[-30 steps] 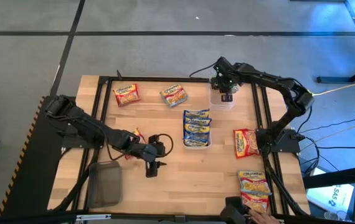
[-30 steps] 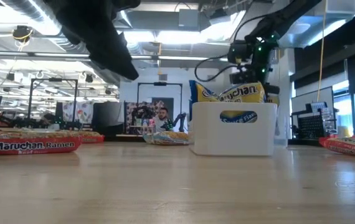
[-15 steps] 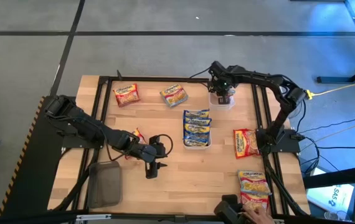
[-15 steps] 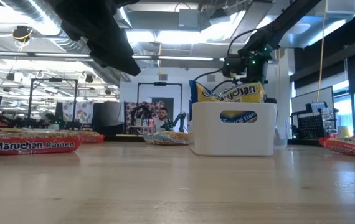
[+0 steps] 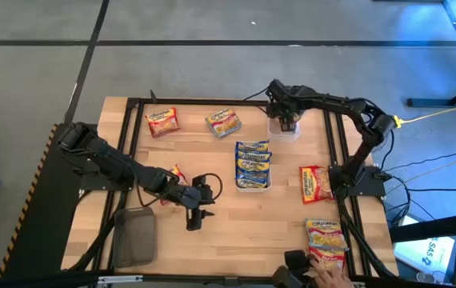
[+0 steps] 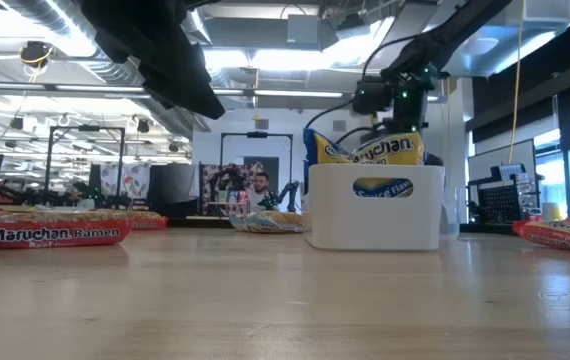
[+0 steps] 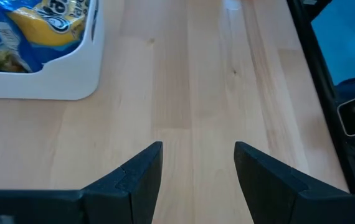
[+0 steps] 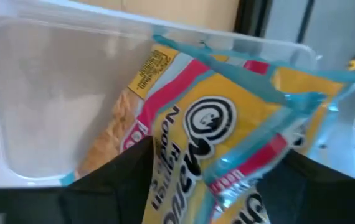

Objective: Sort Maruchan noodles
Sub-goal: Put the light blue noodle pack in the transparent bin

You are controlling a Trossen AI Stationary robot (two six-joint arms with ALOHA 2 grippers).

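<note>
The teal-bordered noodle packet (image 8: 208, 137) sits between my right pincer's (image 5: 286, 122) fingers, partly down in the clear tub (image 5: 285, 128) near the far edge of the surface (image 5: 220, 232); whether the fingers are gripping it or have let go I cannot tell. I judge these packets light and crinkly, with a slick film and a brittle noodle block inside, so I would pinch across a flat face or a sealed end and squeeze gently. Blue packets (image 5: 253, 162) stand in the white tray (image 5: 253, 187) at mid-surface; loose packets (image 5: 162, 122) lie toward the far and right edges. My left pincer (image 5: 195, 218) waits open over bare wood toward the near edge.
</note>
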